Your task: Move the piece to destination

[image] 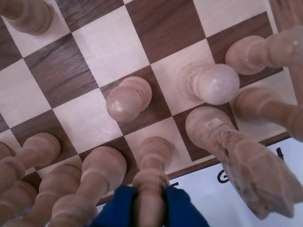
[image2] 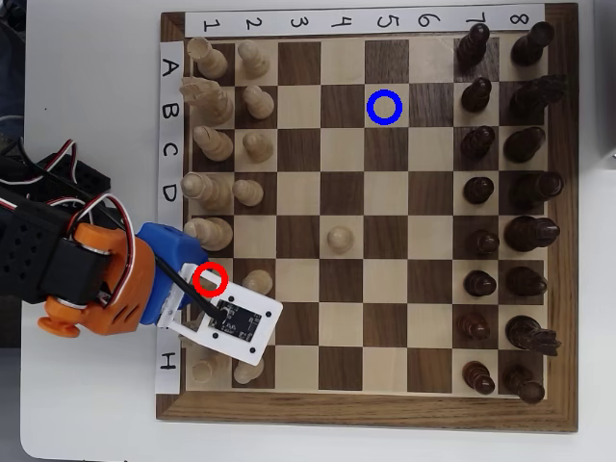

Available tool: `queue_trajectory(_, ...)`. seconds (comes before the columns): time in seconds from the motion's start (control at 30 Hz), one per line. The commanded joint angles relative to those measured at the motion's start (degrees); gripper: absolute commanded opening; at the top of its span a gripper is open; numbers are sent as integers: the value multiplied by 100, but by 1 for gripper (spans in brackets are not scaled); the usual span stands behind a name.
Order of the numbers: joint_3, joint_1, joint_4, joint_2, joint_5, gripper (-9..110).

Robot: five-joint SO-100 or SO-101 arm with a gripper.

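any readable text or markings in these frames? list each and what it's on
"1 2 3 4 5 6 7 8": white strip along the chessboard's top edge, overhead view.
"A B C D" and "H": white strip down the board's left edge; the letters between are hidden by the arm.
"G": black letter on the white strip in the wrist view; the mark beside it is unreadable.
No brand names visible.

Piece (image: pixel 150 189) base under end effector (image: pixel 150 208)
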Motion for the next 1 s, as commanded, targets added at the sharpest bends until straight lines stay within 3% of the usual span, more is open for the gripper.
queue_trajectory(0.0,-18,-53,-123,26,167,0)
queue_trajectory(0.97,-1160,18,404,88,352,0)
